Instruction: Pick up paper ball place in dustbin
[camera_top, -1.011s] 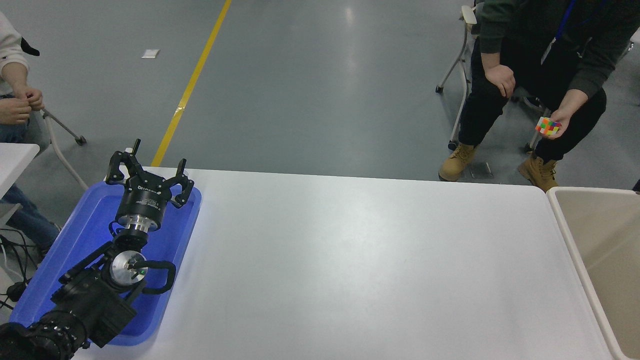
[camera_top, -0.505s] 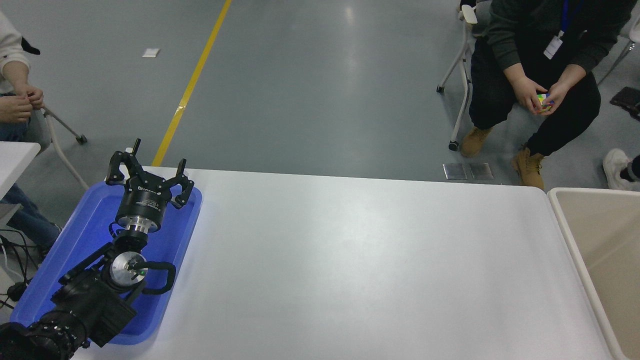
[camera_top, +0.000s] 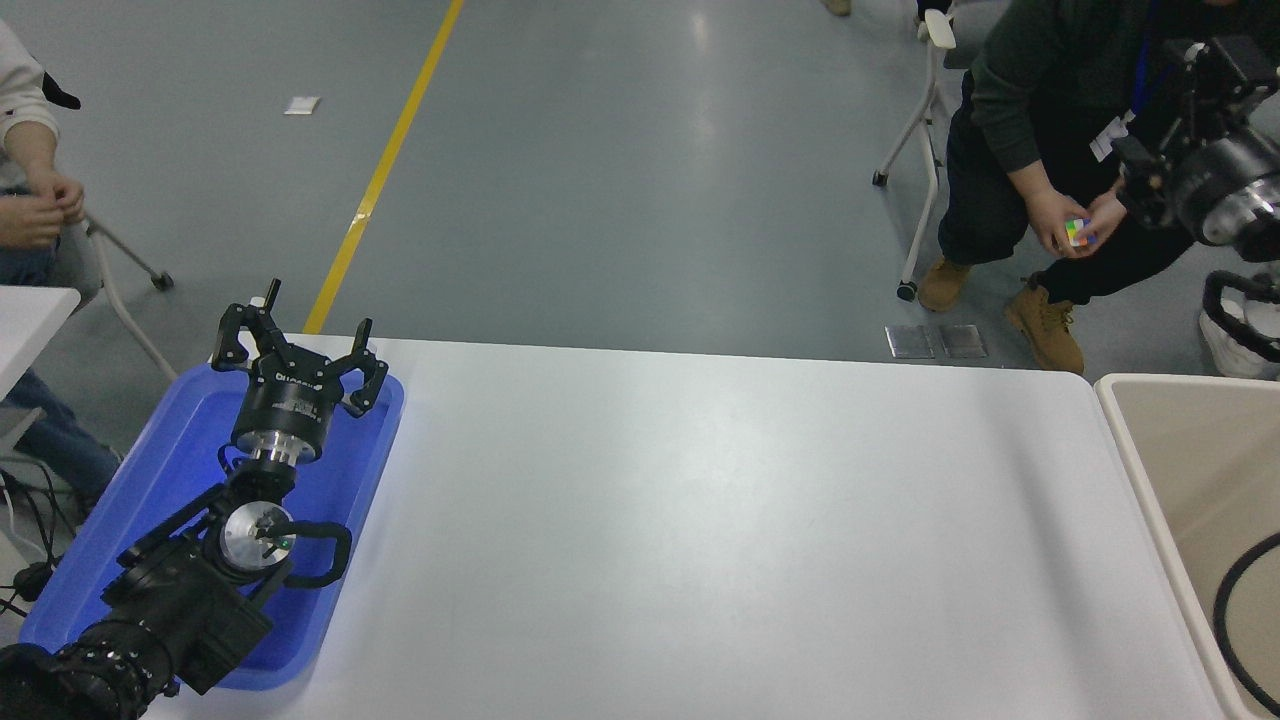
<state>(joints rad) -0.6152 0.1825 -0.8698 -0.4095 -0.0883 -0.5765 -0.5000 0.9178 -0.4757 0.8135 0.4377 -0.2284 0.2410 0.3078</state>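
Note:
No paper ball shows anywhere in the head view. The beige dustbin stands at the table's right end, cut off by the picture's edge. My right gripper is raised high at the upper right, above and beyond the dustbin, dark against a person's clothes. It is open and empty. My left gripper is parked open and empty over the blue tray at the lower left.
A seated person at the top right holds a multicoloured puzzle cube in both hands. Another person sits at the far left. A black cable loop hangs over the dustbin. The white table lies between tray and dustbin.
My right arm has come into view at the upper right above the dustbin, with its cable loop. The person has leaned forward, holding the cube in both hands. The left arm has not moved.

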